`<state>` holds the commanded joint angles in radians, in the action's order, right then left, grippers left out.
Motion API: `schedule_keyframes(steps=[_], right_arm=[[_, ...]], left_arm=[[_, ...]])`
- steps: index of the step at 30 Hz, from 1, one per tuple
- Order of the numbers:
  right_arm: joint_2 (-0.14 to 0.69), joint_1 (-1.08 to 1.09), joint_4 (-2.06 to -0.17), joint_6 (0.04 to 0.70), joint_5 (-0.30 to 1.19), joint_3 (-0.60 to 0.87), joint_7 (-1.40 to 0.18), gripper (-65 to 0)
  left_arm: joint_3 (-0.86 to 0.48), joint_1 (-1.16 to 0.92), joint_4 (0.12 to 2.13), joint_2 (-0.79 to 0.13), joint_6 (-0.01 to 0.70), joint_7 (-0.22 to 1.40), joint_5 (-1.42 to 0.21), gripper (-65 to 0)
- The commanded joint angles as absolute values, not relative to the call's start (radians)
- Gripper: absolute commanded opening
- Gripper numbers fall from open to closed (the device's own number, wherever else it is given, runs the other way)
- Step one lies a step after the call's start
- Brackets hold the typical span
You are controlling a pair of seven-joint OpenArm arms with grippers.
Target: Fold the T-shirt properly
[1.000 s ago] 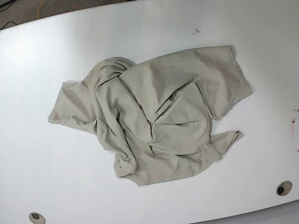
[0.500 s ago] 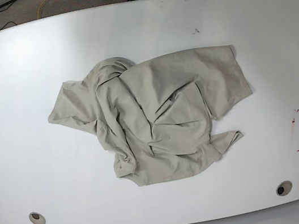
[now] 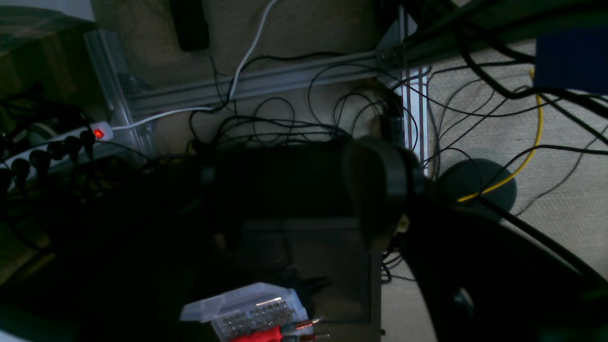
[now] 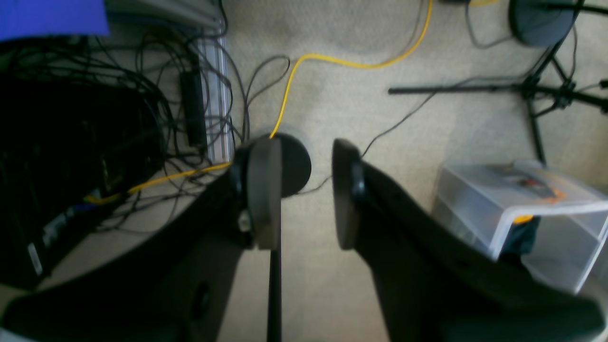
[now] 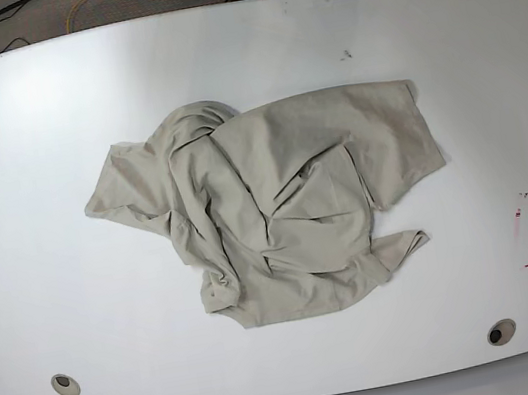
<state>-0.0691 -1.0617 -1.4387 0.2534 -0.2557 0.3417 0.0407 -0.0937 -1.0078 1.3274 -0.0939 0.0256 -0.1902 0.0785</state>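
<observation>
The T-shirt [image 5: 271, 211] lies crumpled mid-desk [image 5: 27, 176], neither arm over it; right gripper [image 4: 301, 190] gapes empty, the left gripper's [image 3: 304, 199] state I cannot tell.

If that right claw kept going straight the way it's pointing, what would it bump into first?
Most likely the carpeted floor. The right gripper is open and aimed down at it, with a round black stand base and a yellow cable close to that line. Depth is hard to judge.

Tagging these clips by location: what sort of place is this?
Probably a robotics lab: a white table holding only a crumpled T-shirt, loose cables on carpet, aluminium framing, and a power strip.
</observation>
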Motion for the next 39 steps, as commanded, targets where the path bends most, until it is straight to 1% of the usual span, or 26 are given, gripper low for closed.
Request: schedule_keyframes(steps=[3, 13, 15, 27, 29, 39], right_arm=[[-0.068, -1.082, -1.467, 0.253, -0.261, 0.339, 0.042, -47.5], [-0.067, -1.102, -1.503, 0.253, -0.261, 0.334, 0.044, -47.6], [-0.066, -1.112, -1.539, 0.255, -0.259, 0.330, 0.036, -47.8], [-0.066, -1.149, -1.623, 0.252, -0.261, 0.312, 0.036, -47.9], [-0.067, -1.144, -1.639, 0.268, -0.256, 0.325, 0.039, -48.1], [-0.069, -1.148, -1.689, 0.274, -0.254, 0.332, 0.038, -48.1]], left_arm=[[-0.101, -1.045, 1.384, -0.108, 0.016, -0.198, 0.055, -31.9], [-0.107, -1.086, 1.444, -0.133, 0.015, -0.209, 0.028, -31.9], [-0.134, -1.122, 1.494, -0.129, 0.019, -0.207, -0.004, -31.9], [-0.215, -1.183, 1.563, -0.100, 0.020, -0.217, -0.037, -31.7], [-0.208, -1.190, 1.616, -0.106, 0.021, -0.210, -0.051, -31.5], [-0.194, -1.193, 1.657, -0.109, 0.021, -0.204, -0.047, -31.3]])
